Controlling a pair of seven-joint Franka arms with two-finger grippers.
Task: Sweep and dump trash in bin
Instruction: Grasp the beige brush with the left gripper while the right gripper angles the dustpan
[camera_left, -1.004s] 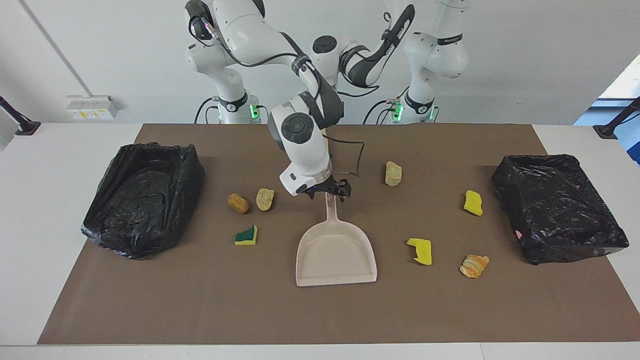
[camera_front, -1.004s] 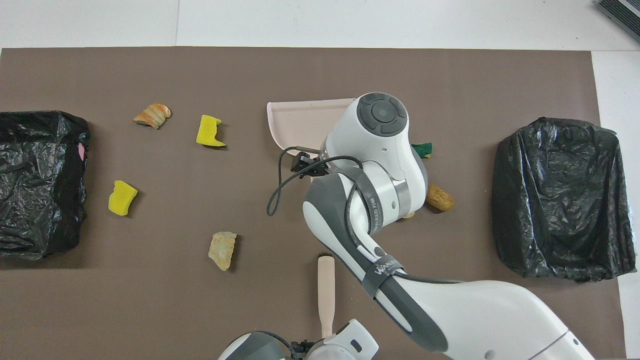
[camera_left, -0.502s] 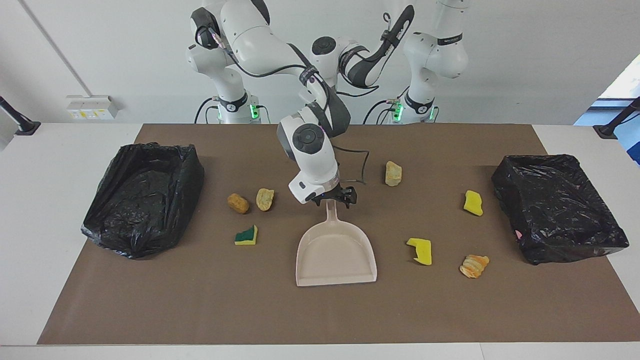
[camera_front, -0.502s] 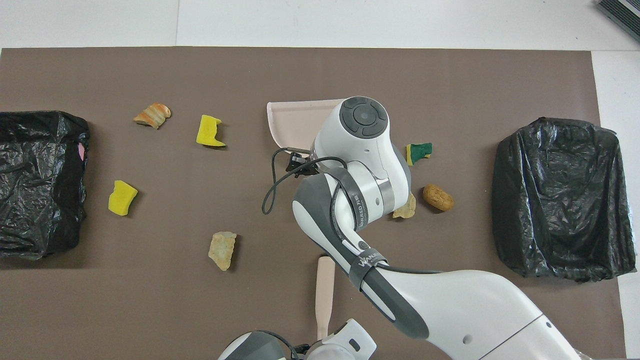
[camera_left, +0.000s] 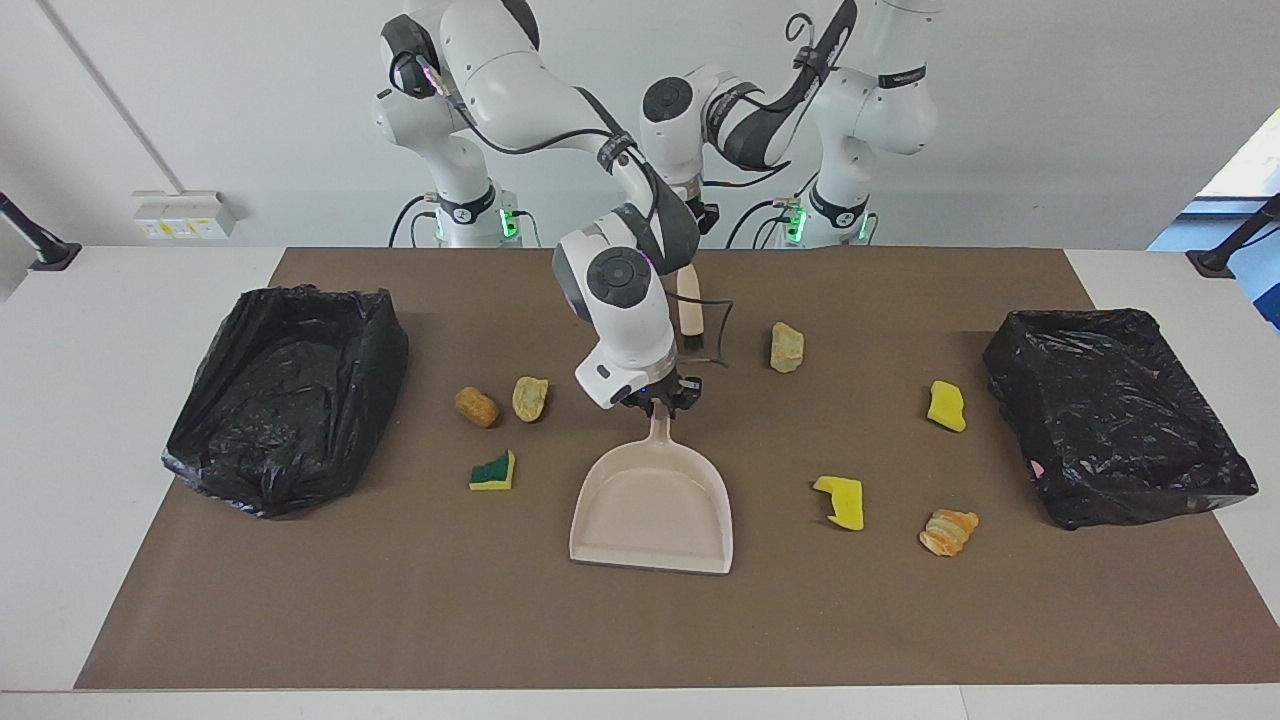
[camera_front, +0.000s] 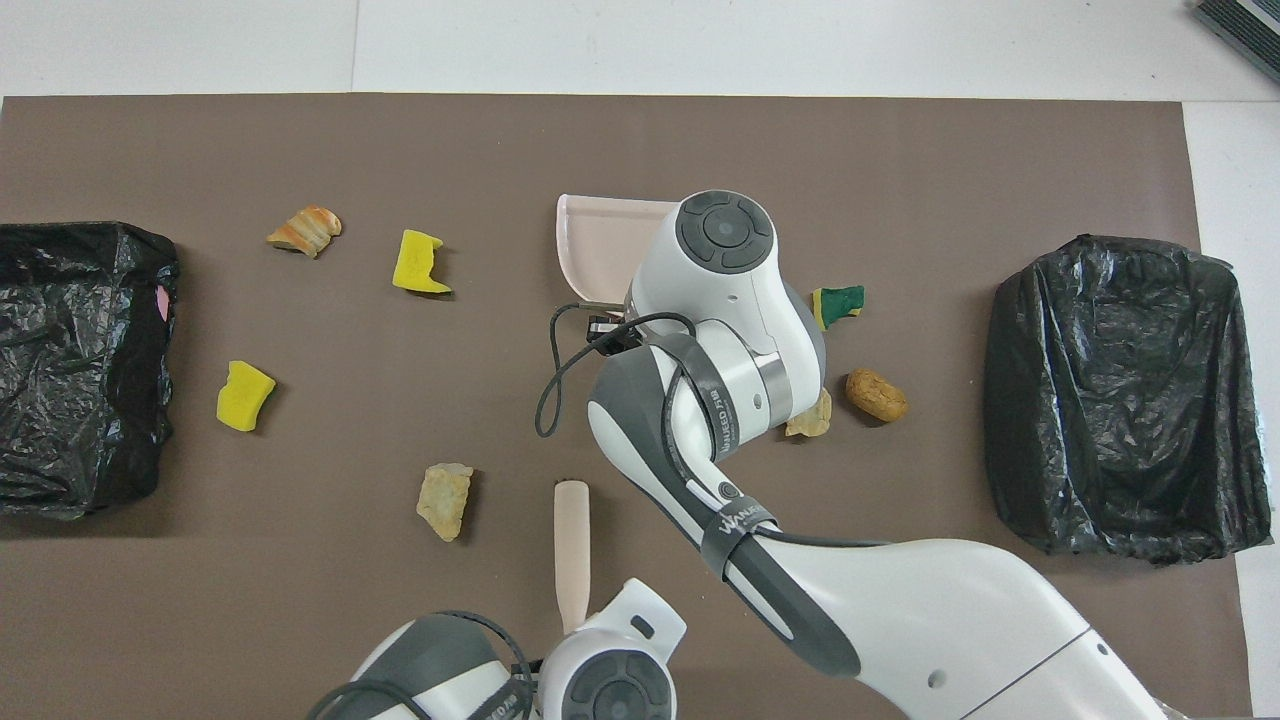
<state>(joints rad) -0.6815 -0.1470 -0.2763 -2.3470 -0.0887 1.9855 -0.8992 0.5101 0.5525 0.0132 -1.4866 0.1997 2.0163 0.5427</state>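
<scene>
My right gripper (camera_left: 660, 404) is shut on the handle of the beige dustpan (camera_left: 652, 510), mid-mat; my arm hides most of the pan in the overhead view (camera_front: 598, 245). My left gripper (camera_left: 694, 245) is shut on the beige brush (camera_left: 687, 312), held over the mat near the robots; it also shows in the overhead view (camera_front: 571, 548). Trash lies on the mat. A green-and-yellow sponge (camera_left: 492, 470), a brown lump (camera_left: 476, 406) and a tan lump (camera_left: 530, 397) lie toward the right arm's end. A tan lump (camera_left: 786, 347), two yellow sponges (camera_left: 946, 405) (camera_left: 840, 501) and an orange lump (camera_left: 947, 531) lie toward the left arm's end.
Two bins lined with black bags stand on the brown mat, one at the right arm's end (camera_left: 290, 395) and one at the left arm's end (camera_left: 1115, 415). White table surrounds the mat.
The right gripper has closed on the dustpan handle and swung the pan a little toward the right arm's end. The left arm has brought the brush forward over the mat.
</scene>
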